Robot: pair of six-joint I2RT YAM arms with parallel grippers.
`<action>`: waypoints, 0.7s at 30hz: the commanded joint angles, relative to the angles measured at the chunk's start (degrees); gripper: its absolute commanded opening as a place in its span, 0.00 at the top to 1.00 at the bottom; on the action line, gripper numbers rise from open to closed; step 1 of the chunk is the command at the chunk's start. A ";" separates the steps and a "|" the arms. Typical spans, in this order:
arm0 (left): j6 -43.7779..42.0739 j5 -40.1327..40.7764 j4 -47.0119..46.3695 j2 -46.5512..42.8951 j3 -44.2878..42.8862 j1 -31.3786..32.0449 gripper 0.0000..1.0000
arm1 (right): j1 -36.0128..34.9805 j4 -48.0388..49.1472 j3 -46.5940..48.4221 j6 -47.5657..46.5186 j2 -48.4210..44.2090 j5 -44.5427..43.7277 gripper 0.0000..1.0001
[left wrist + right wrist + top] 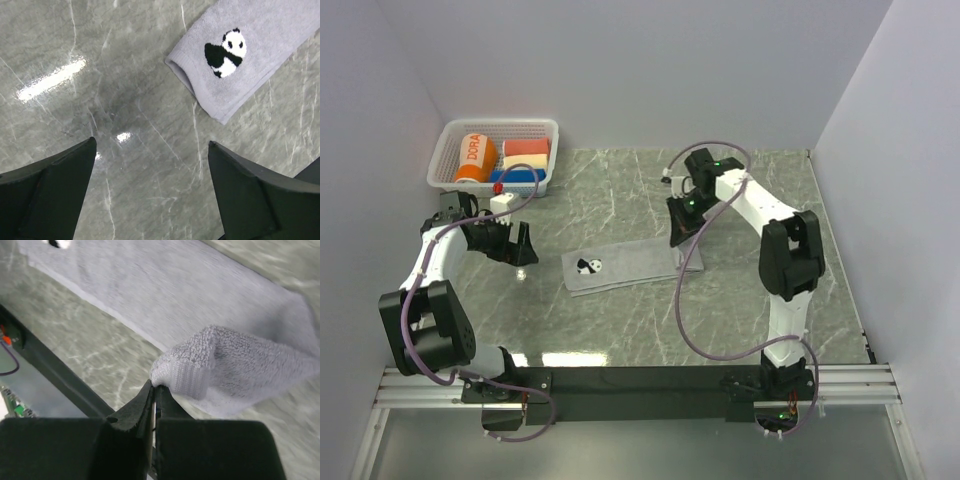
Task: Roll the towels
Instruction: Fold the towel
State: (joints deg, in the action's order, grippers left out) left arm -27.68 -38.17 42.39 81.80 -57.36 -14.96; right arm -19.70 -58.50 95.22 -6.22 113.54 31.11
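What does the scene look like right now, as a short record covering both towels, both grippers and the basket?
grey towel: flat on the table, panda print at its left end, right corner lifted
orange towel: rolled, in the basket
left gripper: open, above the table beside the panda end, holding nothing
right gripper: shut on the grey towel's lifted corner
basket: back left, also holds red roll, cream roll, blue roll

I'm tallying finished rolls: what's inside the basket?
In the basket: an orange roll lettered DORA, with a red roll, cream roll and blue roll stacked beside it. Anything beneath them is hidden.
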 commanded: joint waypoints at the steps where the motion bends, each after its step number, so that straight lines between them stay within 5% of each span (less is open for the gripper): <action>1: 1.22 -1.20 -1.70 -2.52 0.93 0.02 0.00 | -3.05 1.46 4.08 3.05 3.43 3.60 1.00; 21: 2.11 0.47 -2.93 -3.93 2.78 0.02 0.01 | -8.42 3.57 10.86 5.43 12.76 4.31 1.00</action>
State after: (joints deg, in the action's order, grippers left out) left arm -25.78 -37.23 40.88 79.31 -54.78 -14.96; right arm -27.33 -55.72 103.46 -1.30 125.51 34.13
